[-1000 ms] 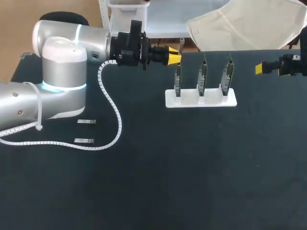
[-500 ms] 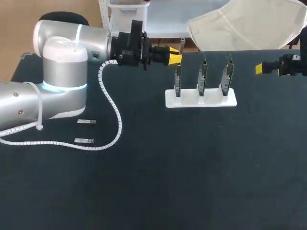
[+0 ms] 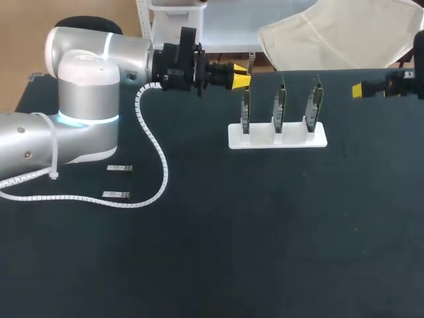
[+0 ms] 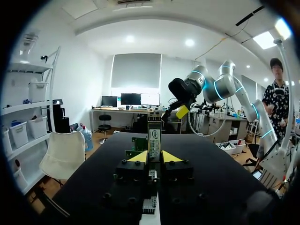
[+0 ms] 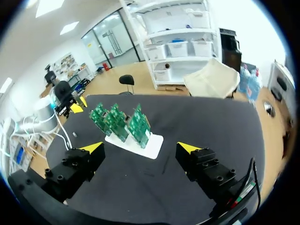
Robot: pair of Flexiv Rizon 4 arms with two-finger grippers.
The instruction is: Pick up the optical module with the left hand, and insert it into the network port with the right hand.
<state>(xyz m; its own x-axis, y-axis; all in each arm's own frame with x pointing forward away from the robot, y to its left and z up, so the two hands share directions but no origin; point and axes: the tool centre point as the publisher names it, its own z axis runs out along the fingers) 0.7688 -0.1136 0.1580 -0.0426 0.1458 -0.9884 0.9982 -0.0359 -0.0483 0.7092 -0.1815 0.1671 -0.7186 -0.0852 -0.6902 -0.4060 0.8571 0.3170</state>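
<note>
My left gripper (image 4: 154,157) is shut on a slim optical module (image 4: 154,137) that sticks out ahead of its yellow tips. In the head view the left gripper (image 3: 240,81) hovers at the far side of the table, just left of the leftmost of three green network boards (image 3: 279,106) standing upright in a white stand (image 3: 278,136). My right gripper (image 3: 358,90) hangs at the right edge, right of the boards. In the right wrist view the right gripper (image 5: 139,148) is open and holds nothing, with the boards (image 5: 119,121) ahead of it.
Two spare optical modules (image 3: 119,169) (image 3: 115,194) lie flat on the dark table near the left arm's base. A white spiral cable (image 3: 158,162) loops from the left arm down onto the table. A bare stretch of dark tabletop (image 3: 265,252) lies in front of the stand.
My right gripper has shifted slightly toward the far side of the table. The left gripper holds its place with the module still in its grip.
</note>
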